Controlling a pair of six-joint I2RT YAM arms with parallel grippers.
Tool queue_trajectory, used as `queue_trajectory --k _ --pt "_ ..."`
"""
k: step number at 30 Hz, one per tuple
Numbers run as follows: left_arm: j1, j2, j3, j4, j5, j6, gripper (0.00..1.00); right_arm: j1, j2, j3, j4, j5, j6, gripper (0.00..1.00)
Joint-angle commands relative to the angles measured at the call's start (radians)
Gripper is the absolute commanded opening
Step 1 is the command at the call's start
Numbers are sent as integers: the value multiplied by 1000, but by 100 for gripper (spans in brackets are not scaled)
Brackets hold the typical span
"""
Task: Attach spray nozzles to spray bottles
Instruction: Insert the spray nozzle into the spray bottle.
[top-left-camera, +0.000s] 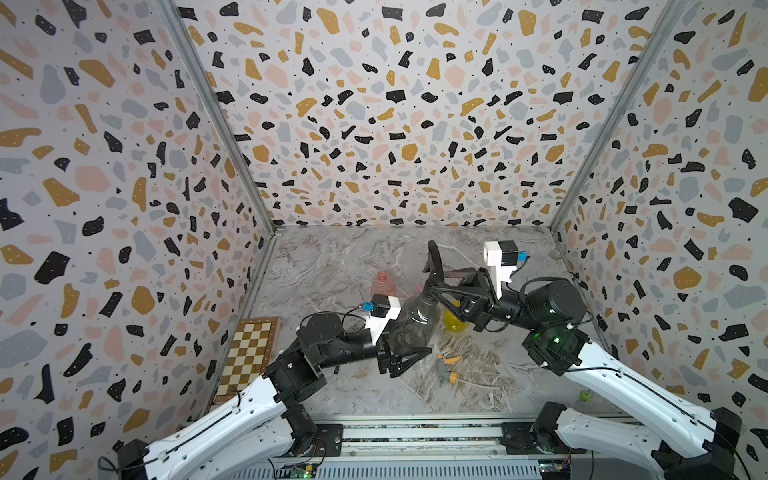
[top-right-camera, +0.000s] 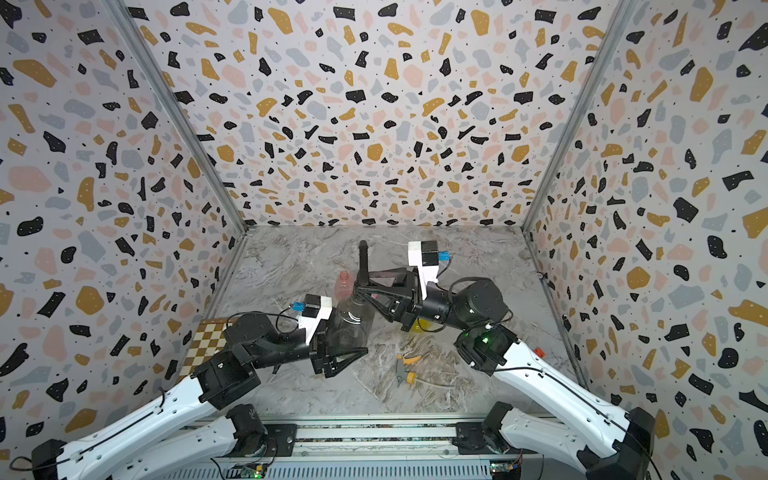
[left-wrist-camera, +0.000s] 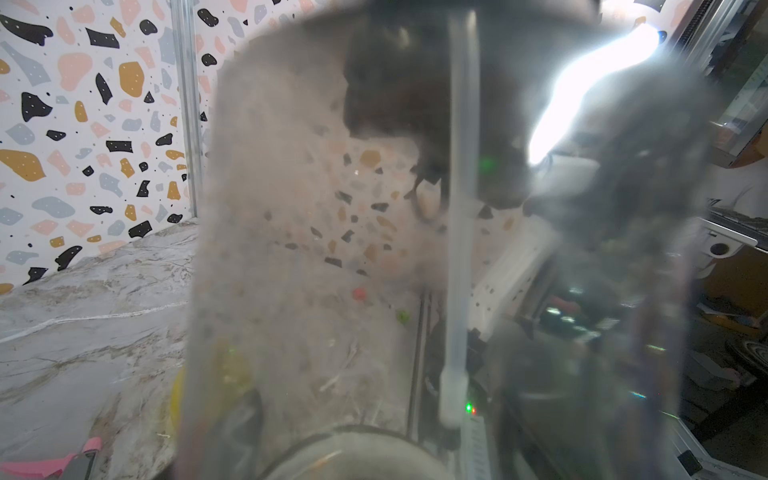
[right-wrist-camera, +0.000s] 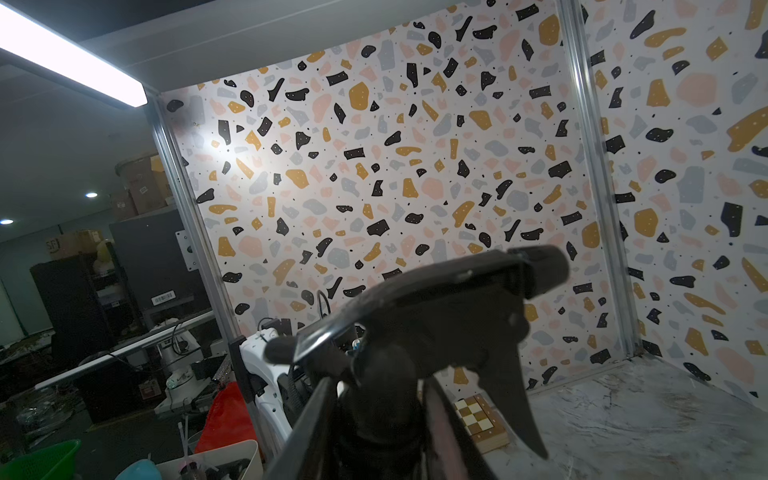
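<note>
The smoky dark-grey spray bottle (top-left-camera: 419, 318) (top-right-camera: 353, 320) is held tilted in the air above mid-table, and my left gripper (top-left-camera: 409, 348) (top-right-camera: 345, 353) is shut on its lower body. It fills the left wrist view, with a thin dip tube (left-wrist-camera: 457, 208) running down inside it. The black spray nozzle (top-left-camera: 434, 259) (right-wrist-camera: 436, 316) sits on its neck, my right gripper (top-left-camera: 428, 286) (right-wrist-camera: 378, 424) part open round the nozzle's collar. Behind them stands the pink bottle (top-left-camera: 382, 282). The yellow bottle (top-left-camera: 453, 323) is half hidden under my right arm. A grey-and-yellow nozzle (top-left-camera: 446, 368) (top-right-camera: 405, 370) lies on the table in front, and a pink nozzle's trigger (left-wrist-camera: 45, 465) shows beside the grey bottle.
A wooden chessboard (top-left-camera: 249, 357) (right-wrist-camera: 482, 419) lies against the left wall. Patterned walls close in the marble table (top-left-camera: 332, 266) on three sides. A small green thing (top-left-camera: 585, 395) lies near the front right, under my right arm.
</note>
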Motion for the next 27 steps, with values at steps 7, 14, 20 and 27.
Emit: queue_trajectory --k 7,14,20,27 --pt "-2 -49 58 26 -16 29 0 5 -37 36 -175 -17 -80 34" --pt "-2 -69 93 -83 -40 105 0 8 -61 34 -212 12 -71 43" --pt "-2 -73 102 -122 -53 139 0 10 -86 54 -258 12 -88 56" --pt "-3 -77 103 -142 -69 161 0 8 -117 112 -371 -5 -155 73"
